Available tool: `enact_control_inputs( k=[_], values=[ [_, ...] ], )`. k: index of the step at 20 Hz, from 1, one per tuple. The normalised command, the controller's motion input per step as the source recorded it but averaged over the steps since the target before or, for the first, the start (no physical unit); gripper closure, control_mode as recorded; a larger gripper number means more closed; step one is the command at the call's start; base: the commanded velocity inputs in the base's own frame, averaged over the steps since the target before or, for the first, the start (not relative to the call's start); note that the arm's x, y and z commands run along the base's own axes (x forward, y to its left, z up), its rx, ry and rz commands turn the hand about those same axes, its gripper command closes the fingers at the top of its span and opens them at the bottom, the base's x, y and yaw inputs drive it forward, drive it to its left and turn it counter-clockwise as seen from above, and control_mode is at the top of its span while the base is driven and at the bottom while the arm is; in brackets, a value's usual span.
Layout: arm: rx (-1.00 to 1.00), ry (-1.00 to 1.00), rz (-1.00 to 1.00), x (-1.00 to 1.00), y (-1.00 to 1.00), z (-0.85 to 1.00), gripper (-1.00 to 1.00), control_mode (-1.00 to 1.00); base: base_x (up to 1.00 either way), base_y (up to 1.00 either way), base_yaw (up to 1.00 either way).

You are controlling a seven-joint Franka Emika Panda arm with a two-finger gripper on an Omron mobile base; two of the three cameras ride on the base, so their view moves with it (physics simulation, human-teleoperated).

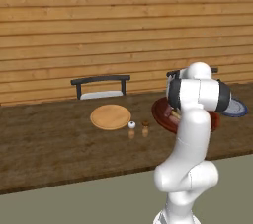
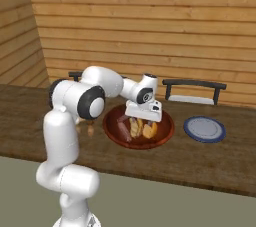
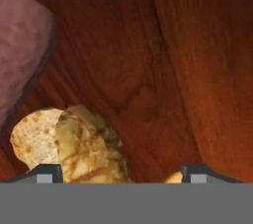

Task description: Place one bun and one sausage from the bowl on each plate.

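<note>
Bun (image 3: 86, 146): in the wooden bowl (image 2: 112, 128), directly under the gripper (image 3: 121, 171), beside a sausage (image 3: 22, 50). Likely light, soft, crushable; best pinched across the narrow middle. Long axis runs up the hand view, between the fingertips (image 3: 47, 172). Jaws apart, nothing clamped yet. Both plates bare: tan plate (image 1: 110, 117), blue plate (image 2: 204, 129).

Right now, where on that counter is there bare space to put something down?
Bare wood lies between the bowl and the blue-grey plate, and along the front edge of the counter. The tan plate is bare too. The bowl is crowded with food under the end effector.
</note>
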Motion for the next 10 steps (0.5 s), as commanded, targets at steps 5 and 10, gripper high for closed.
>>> enact_control_inputs(
  k=[5,10],
  values=[
    [0.0,0.01,0.0,-0.06,0.0,-0.21,1.0,-1.0,0.0,0.0,0.0],
    [0.0,0.0,0.0,-0.54,0.11,0.37,1.0,-1.0,0.0,0.0,0.0]
  ],
)
